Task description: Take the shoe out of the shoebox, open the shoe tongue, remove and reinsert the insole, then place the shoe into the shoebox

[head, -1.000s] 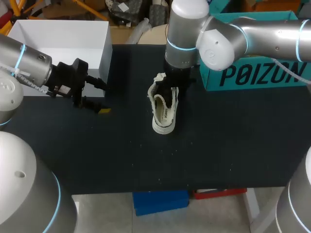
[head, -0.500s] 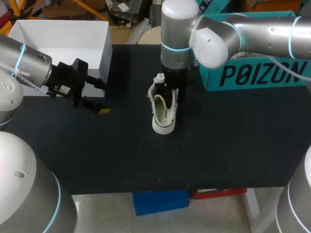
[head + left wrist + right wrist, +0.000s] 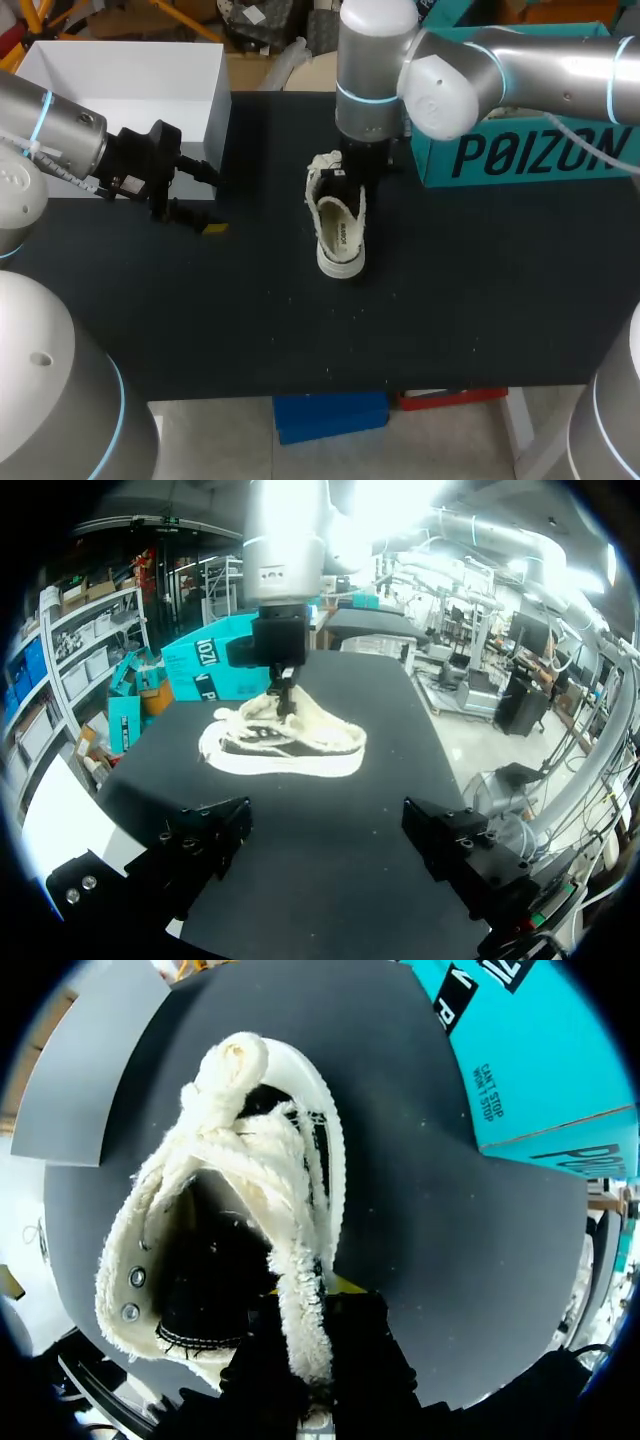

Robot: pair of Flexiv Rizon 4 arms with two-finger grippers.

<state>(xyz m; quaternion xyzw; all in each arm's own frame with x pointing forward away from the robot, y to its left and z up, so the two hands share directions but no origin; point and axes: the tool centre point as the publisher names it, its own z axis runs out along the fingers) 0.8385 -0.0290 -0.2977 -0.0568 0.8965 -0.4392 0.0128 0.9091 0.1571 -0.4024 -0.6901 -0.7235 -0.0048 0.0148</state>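
Right wrist view: shoe [image 3: 250, 1185] edge pinched between right jaws.

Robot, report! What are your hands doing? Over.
Right hand shut on edge of cream fuzzy shoe, on black table. Left hand open, empty. Right hand blocking part of the shoe.

I see black desk [image 3: 450, 300], matte, faint pale specks across surface. Cream shoe [image 3: 340, 225] rests on it near middle, well apart from both boxes. White open box [image 3: 130, 80] sits at far left corner. Teal box [image 3: 540, 150] sits at far right corner, printed side facing near edge. Cannot tell whether either box overhangs far edge.
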